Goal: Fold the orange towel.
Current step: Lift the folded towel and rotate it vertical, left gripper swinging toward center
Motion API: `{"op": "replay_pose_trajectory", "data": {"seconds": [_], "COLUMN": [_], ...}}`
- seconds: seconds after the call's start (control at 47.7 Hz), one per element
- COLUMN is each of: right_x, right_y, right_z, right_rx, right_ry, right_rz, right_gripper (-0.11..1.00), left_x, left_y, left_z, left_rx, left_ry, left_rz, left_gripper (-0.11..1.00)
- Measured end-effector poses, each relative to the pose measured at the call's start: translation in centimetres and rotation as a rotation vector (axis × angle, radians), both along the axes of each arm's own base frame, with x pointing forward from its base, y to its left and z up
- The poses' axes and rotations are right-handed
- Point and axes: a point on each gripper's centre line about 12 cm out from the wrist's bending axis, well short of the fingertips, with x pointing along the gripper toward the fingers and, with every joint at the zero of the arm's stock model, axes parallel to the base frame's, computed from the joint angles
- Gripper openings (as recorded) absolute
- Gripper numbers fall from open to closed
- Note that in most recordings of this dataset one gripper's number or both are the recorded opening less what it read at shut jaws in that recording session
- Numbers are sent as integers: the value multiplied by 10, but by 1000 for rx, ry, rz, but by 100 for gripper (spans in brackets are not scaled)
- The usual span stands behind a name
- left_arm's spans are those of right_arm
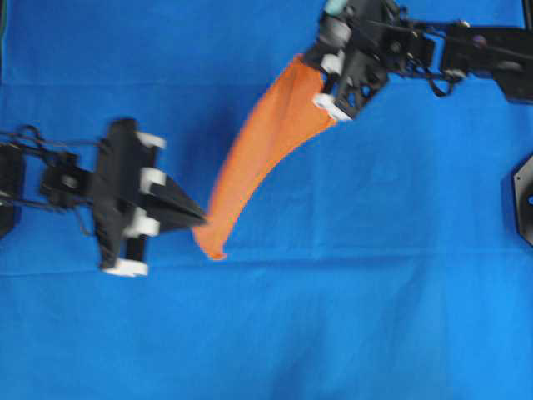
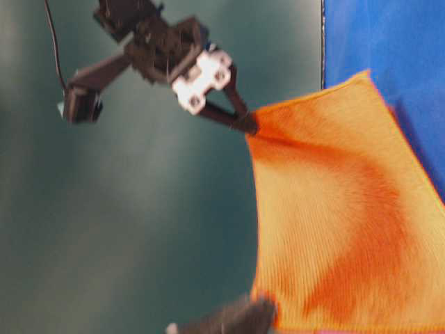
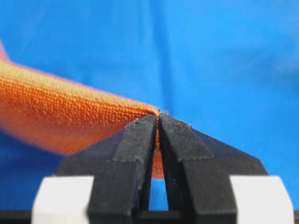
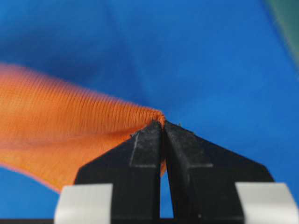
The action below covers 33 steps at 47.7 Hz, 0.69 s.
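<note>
The orange towel (image 1: 262, 146) hangs off the table, stretched as a long sagging strip between my two grippers. My left gripper (image 1: 202, 220) is shut on its near corner; in the left wrist view the towel (image 3: 60, 112) is pinched at the tips of the gripper (image 3: 159, 116). At the towel's far corner my right gripper (image 1: 311, 62) is also shut, and the right wrist view shows the towel (image 4: 60, 116) clamped in that gripper (image 4: 163, 122). From table level the towel (image 2: 334, 209) spreads as a wide sheet hanging from a gripped corner.
The blue table cloth (image 1: 375, 292) covers the whole table, with a crease running across it below the towel. A black fixture (image 1: 523, 196) sits at the right edge. Both black arms reach in from the left and right sides.
</note>
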Motion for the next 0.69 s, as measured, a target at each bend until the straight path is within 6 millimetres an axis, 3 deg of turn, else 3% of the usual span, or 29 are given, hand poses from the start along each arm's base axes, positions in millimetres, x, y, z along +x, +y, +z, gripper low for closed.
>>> {"op": "replay_pose_trajectory", "data": {"seconds": [0.168,0.356,0.524,0.691], "right_x": [24,32,28,4], "right_y": [-14,-17,-18,-22], "right_z": [8,11,7,1], "right_rx": [-68,-93,-90,-79], "right_ry": [-5,-8,6,27], "right_rz": [25,37,33,1], "right_gripper": [2,2,2,2], "left_x": [33,52,69,103], "left_y": [-11,-13,-16,-19], "left_z": [1,2,6,6], "left_rx": [70,89,101,132], "left_ry": [-12,-22,-55,-96], "left_rz": [-59,-69,-77,-89], "left_gripper": [3,3,3,3]}}
